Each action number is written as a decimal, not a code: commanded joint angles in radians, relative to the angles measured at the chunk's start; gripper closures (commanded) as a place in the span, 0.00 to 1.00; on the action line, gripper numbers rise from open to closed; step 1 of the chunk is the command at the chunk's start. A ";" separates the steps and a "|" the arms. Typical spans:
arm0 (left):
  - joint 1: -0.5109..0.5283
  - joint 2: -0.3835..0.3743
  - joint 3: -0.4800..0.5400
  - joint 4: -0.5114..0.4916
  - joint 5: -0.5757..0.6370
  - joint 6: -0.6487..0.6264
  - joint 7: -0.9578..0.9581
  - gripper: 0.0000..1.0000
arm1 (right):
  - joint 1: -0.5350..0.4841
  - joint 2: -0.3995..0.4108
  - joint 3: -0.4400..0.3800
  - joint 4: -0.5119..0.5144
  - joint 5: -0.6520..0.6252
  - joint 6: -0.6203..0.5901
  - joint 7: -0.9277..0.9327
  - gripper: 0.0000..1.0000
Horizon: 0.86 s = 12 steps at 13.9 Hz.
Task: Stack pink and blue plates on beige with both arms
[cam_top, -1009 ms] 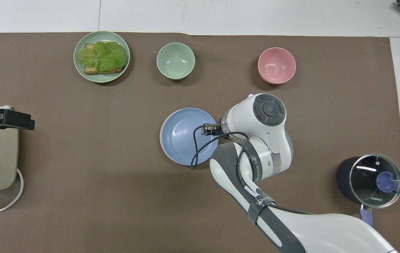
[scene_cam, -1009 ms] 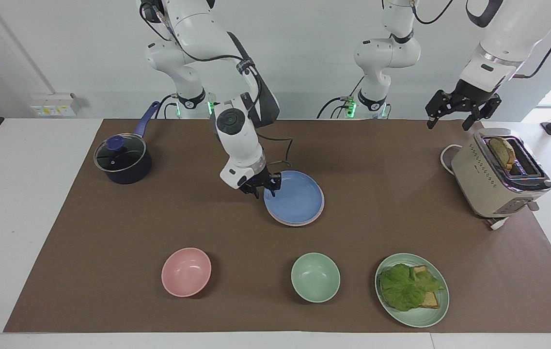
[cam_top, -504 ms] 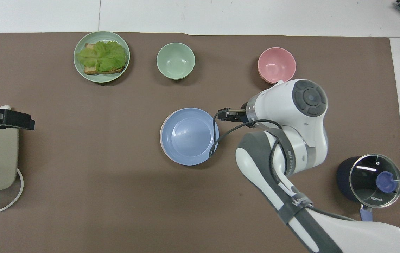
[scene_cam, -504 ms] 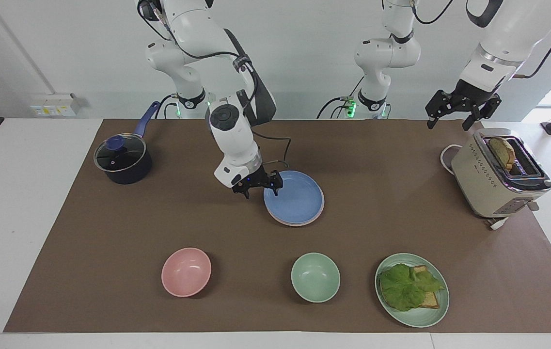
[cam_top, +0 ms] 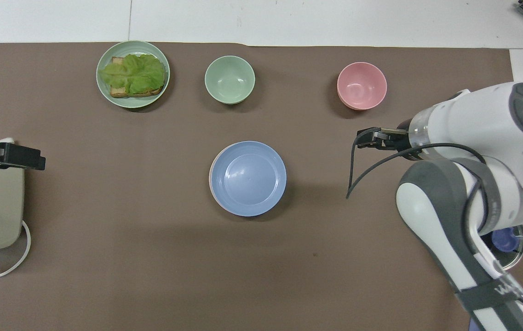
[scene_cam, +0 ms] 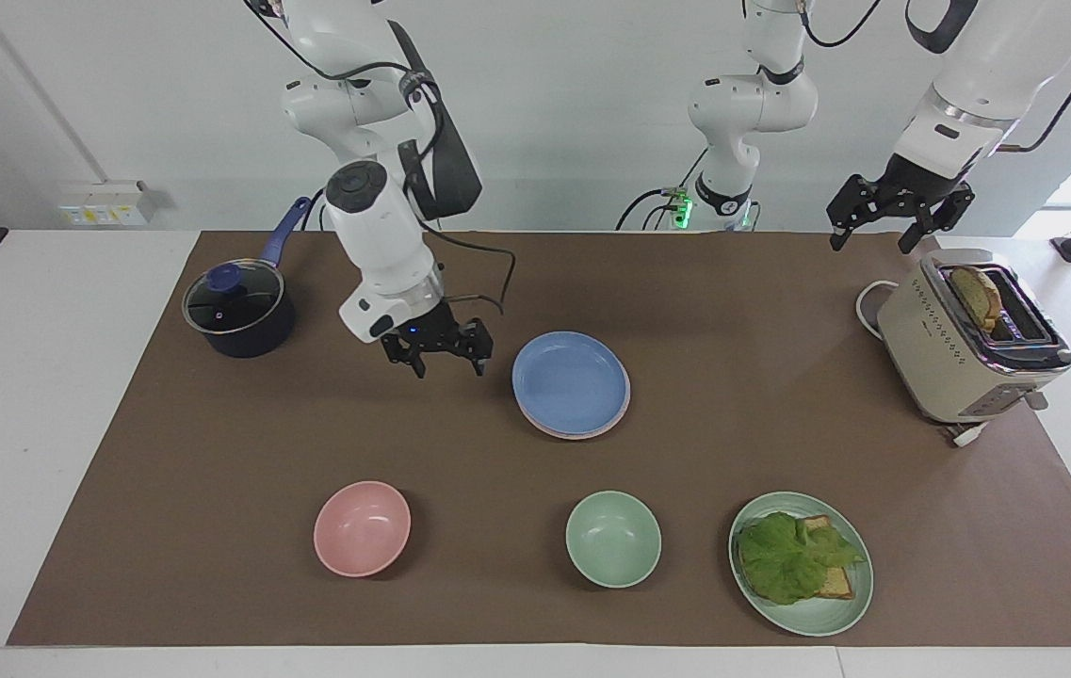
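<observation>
The right tool [scene_cam: 447, 351] hangs empty, fingers apart, over bare table beside the stack. The left tool [scene_cam: 884, 224], also apart, waits above the toaster [scene_cam: 968, 344]. The blue plate [scene_cam: 571, 381] lies on pink [scene_cam: 624, 407] mid-table; beige is hidden beneath, so stacking looks done.

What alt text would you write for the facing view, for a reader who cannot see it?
A blue plate tops a plate stack mid-table; the right gripper hangs open beside it, holding nothing. The left gripper waits open above a toaster.
</observation>
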 commanded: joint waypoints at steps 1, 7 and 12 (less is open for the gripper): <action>0.013 0.002 -0.009 0.014 0.017 -0.020 0.011 0.00 | -0.080 -0.077 0.013 -0.029 -0.049 -0.052 -0.038 0.00; 0.013 0.002 -0.009 0.012 0.017 -0.020 0.012 0.00 | -0.198 -0.099 0.013 0.087 -0.097 -0.190 -0.102 0.00; 0.014 0.002 -0.009 0.014 0.017 -0.020 0.012 0.00 | -0.206 -0.080 0.015 0.276 -0.105 -0.409 -0.102 0.00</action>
